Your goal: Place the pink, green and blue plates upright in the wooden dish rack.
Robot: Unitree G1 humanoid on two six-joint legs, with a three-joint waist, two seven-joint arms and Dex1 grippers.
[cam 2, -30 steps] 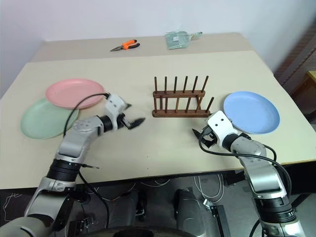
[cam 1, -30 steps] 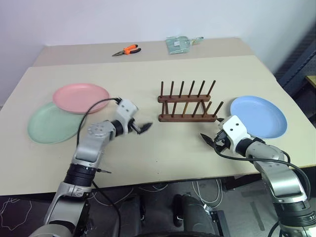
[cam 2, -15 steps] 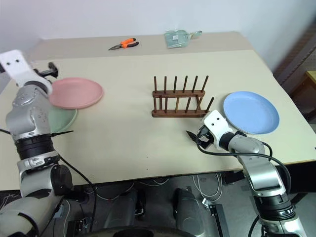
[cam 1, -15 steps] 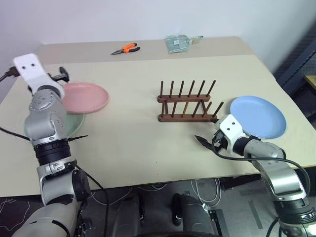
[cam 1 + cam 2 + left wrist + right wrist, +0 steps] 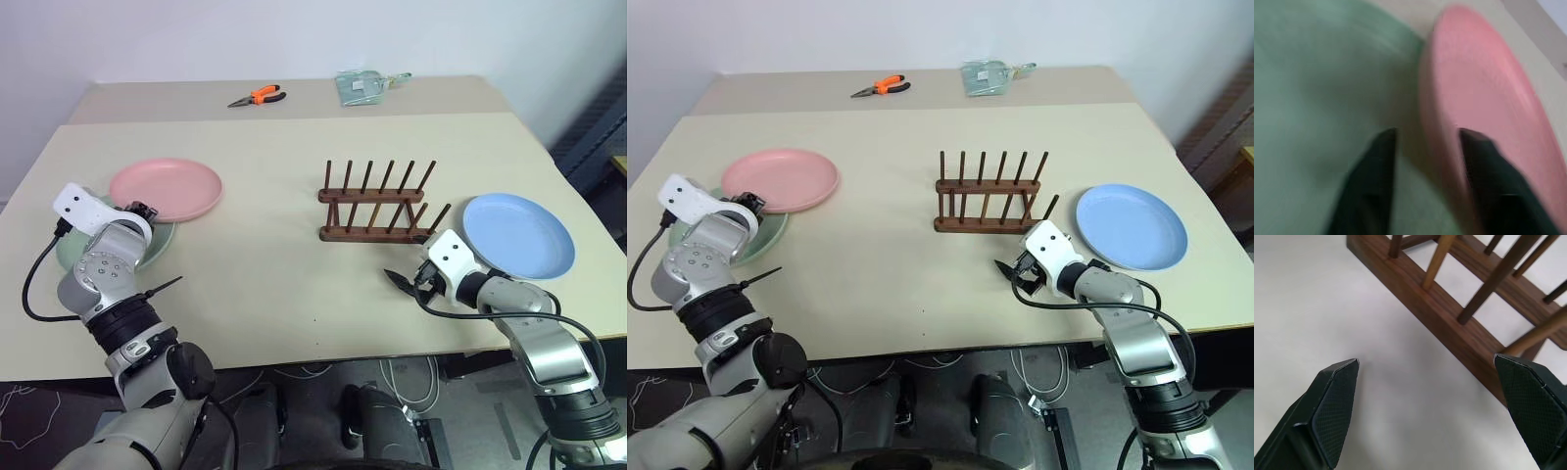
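Head-camera views take in a beige table (image 5: 294,284) with the dark wooden dish rack of upright pegs (image 5: 377,206) standing empty near its middle. To the rack's right the light blue round plate (image 5: 519,233) lies flat. Far to the left the salmon pink round plate (image 5: 167,189) lies flat with one edge overlapping the pale mint green round plate (image 5: 147,245), also flat. The left gripper (image 5: 142,211) sits at the near rim of the pink plate, over the green one. The right gripper (image 5: 407,281) hangs low over bare table, just in front of the rack's right end and beside the blue plate, touching neither. At the table's far edge lie orange-handled pliers (image 5: 257,96) and a clear plastic bag (image 5: 364,86).

Left wrist view: the two black fingers (image 5: 1371,186) straddle the pink plate's raised rim, one over the green plate and one over the pink surface. They stand partly apart; whether they pinch the rim cannot be told.

Right wrist view: the black fingers (image 5: 1334,406) are spread wide with nothing between them but tabletop, the rack's base rail just ahead.
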